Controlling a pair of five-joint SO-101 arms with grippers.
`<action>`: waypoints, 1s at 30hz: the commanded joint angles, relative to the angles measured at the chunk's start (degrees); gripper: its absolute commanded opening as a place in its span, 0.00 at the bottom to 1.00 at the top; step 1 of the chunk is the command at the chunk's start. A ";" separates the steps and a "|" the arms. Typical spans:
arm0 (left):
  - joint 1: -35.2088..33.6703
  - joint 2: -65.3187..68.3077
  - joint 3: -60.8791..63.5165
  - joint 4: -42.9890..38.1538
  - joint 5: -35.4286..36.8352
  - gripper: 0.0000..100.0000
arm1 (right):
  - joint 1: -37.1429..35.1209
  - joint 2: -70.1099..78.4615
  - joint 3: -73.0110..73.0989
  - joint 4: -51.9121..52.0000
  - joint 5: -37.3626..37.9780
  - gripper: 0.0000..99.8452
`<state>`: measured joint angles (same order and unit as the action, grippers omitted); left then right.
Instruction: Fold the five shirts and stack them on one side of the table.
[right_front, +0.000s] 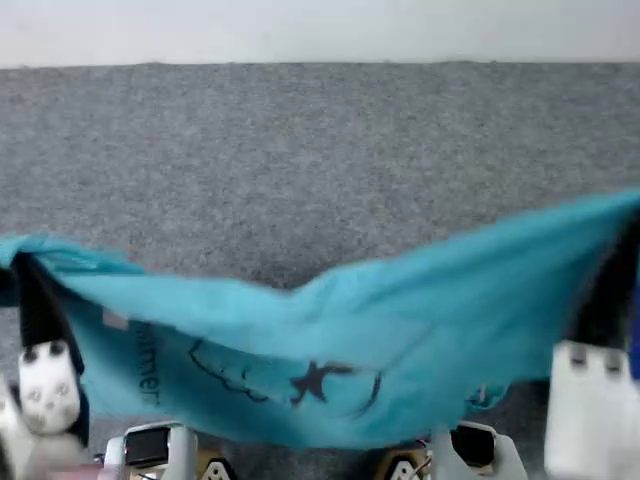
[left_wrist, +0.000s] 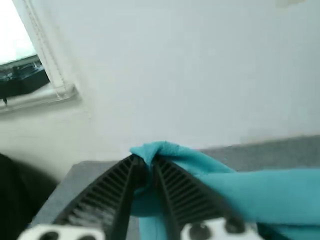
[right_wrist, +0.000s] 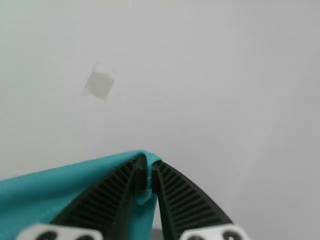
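Left claw (left_wrist: 142, 162) and right claw (right_wrist: 144, 165) are clamping shirt (right_front: 350, 330) corners above the desk (right_front: 300, 150).
Lowering both evenly, keeping it taut, seems best.

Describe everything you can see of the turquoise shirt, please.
The turquoise shirt looks like soft knit cloth, with a dark star and line drawing printed on it. It hangs spread above the grey table, sagging in the middle. The left gripper and the right gripper each pinch one raised end.

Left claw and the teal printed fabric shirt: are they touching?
Touching. The left wrist view shows the left claw shut on a bunched corner of the teal printed fabric shirt.
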<state>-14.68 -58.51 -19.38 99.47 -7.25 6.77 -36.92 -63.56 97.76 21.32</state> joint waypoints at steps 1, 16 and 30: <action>-0.97 4.84 7.96 0.26 -0.09 0.01 | -0.84 6.90 10.81 -3.74 -0.44 0.01; -0.79 33.85 48.92 -48.53 -0.35 0.01 | -12.26 37.93 35.34 -28.88 -0.26 0.01; 3.16 101.01 -18.59 -37.98 4.22 0.01 | -14.99 51.47 35.08 -41.71 -0.44 0.01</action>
<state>-12.13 32.13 -15.16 51.91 -4.18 -7.91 15.03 -27.87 57.85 21.32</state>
